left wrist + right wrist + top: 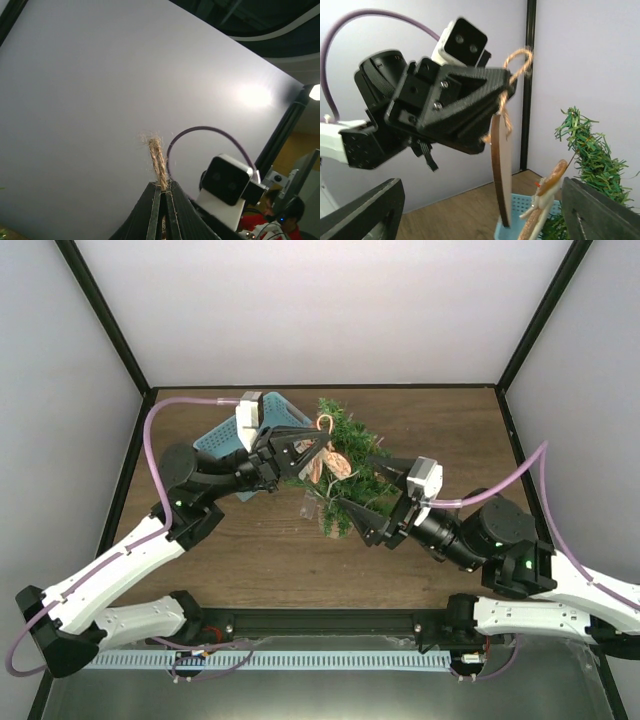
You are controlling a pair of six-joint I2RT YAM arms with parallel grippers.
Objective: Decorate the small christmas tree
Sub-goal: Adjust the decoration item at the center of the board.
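At top-view centre, the left pincer [318,447] pinches the twine [158,160] of an ornament [501,170], dangling it beside the small christmas tree [345,430]; the right pincer [345,478] gapes, probably to steady it.

The bushy green small christmas tree [350,440] stands near the middle of the table [250,560].

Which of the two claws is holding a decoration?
The left gripper: shut on the twine of a flat wooden ornament. The right gripper is open and empty.
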